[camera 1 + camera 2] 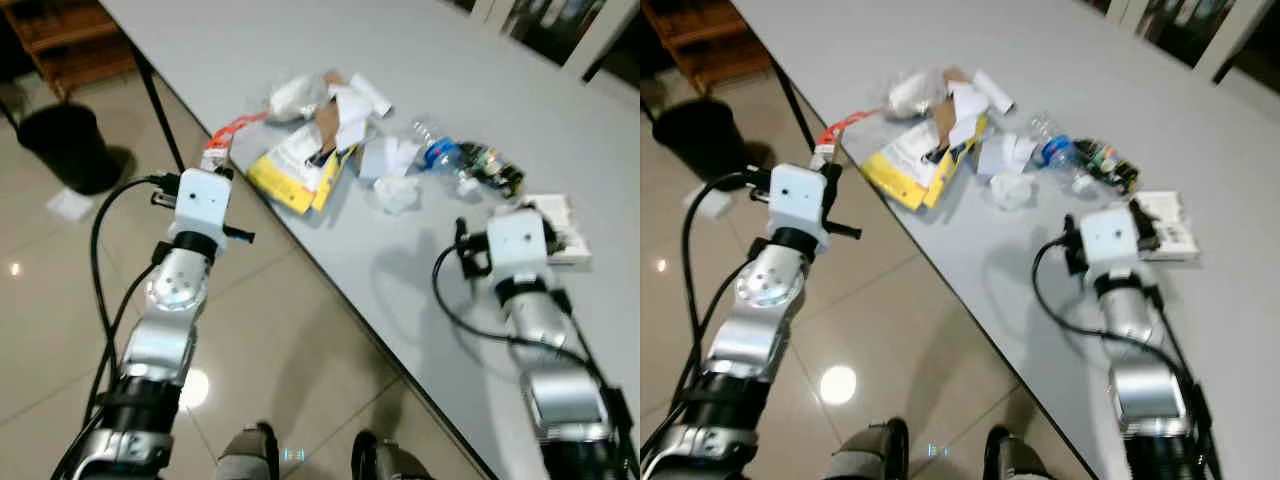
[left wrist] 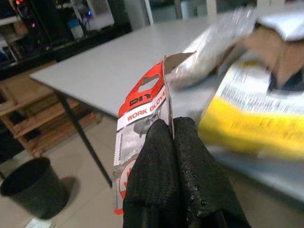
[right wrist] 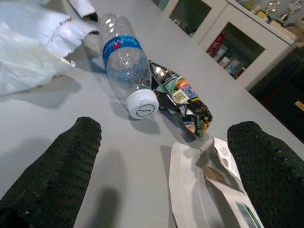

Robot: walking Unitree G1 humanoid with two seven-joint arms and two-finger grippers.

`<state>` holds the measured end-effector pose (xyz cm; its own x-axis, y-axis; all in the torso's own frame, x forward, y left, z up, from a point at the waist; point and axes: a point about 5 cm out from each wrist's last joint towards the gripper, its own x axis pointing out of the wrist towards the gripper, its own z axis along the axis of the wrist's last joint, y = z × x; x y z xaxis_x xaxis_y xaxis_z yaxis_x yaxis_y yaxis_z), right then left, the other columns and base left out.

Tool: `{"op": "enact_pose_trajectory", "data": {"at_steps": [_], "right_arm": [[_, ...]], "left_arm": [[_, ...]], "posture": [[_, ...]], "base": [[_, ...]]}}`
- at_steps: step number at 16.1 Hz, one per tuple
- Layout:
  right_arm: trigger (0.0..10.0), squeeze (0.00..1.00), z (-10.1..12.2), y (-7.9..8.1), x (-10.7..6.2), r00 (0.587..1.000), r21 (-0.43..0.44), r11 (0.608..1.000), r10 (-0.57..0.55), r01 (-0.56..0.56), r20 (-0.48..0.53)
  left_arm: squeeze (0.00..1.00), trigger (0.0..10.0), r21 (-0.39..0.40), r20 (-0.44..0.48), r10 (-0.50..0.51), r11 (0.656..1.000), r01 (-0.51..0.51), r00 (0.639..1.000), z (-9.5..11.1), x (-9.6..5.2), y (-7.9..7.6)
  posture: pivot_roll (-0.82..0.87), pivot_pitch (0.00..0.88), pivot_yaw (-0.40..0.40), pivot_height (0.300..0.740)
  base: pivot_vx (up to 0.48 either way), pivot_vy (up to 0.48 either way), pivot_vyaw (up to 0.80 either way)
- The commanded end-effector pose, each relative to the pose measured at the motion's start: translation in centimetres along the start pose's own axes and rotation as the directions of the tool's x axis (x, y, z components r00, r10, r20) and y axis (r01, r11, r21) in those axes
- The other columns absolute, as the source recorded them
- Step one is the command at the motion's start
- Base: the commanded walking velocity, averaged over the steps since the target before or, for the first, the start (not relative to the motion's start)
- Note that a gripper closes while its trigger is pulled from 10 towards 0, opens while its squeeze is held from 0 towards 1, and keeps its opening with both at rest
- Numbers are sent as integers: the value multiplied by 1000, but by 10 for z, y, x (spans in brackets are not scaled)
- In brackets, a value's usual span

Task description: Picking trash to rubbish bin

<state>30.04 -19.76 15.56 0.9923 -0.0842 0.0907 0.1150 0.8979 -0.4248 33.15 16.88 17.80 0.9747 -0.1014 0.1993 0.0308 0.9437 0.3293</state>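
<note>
Left gripper (image 2: 173, 142) pinching red work-glove card (image 2: 142, 114) at table's (image 1: 300, 60) near-left edge. Right gripper (image 3: 166, 156) spread wide over white carton (image 3: 209, 194), just near of plastic bottle (image 3: 124, 61) and crumpled foil wrapper (image 3: 183, 102). Black bin (image 1: 65, 145) on floor, far left.

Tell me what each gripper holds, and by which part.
Left gripper pinches the work glove package at its lower middle. Right gripper is open, holding nothing.

I can read "WORK GLOVE" in red letters on the red-and-white glove packaging card (image 2: 141, 124), pinched in my left gripper (image 2: 172, 142); above it, partly cut-off letters look like "DIY". Print on the yellow booklet (image 2: 256, 114) and the bottle label (image 3: 118, 46) is too blurred to read.
</note>
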Motion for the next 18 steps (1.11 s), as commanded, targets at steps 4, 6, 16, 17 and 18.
{"op": "enact_pose_trajectory", "data": {"at_steps": [4, 6, 16, 17, 18], "right_arm": [[10000, 0, -4, -23, 19, 999, -79, 995, -54, 54, 6], [10000, 0, -5, -36, 27, 996, -114, 989, -89, 90, 10], [10000, 0, -32, -90, 25, 974, -186, 962, -217, 202, -64], [10000, 0, -37, -91, 23, 973, -175, 965, -215, 197, -86], [10000, 0, -43, -90, 22, 971, -158, 969, -208, 189, -117]], "left_arm": [[0, 0, 25, -19, 4, 1000, -4, 1000, 3, -10, 10], [0, 0, 28, -27, 6, 1000, -5, 1000, 3, -12, 12], [0, 0, 19, -41, -7, 1000, 7, 999, 6, -11, 8], [0, 0, 17, -42, -8, 1000, 8, 999, 6, -11, 8], [0, 0, 16, -43, -9, 1000, 10, 999, 6, -11, 8]], "posture": [[391, 323, -43, 740], [393, 323, -43, 740], [385, 306, -36, 740], [385, 306, -36, 740], [383, 303, -36, 740]], "base": [[0, 0, 0], [0, 0, 0], [0, 0, 0], [0, 0, 0], [0, 0, 0]]}}
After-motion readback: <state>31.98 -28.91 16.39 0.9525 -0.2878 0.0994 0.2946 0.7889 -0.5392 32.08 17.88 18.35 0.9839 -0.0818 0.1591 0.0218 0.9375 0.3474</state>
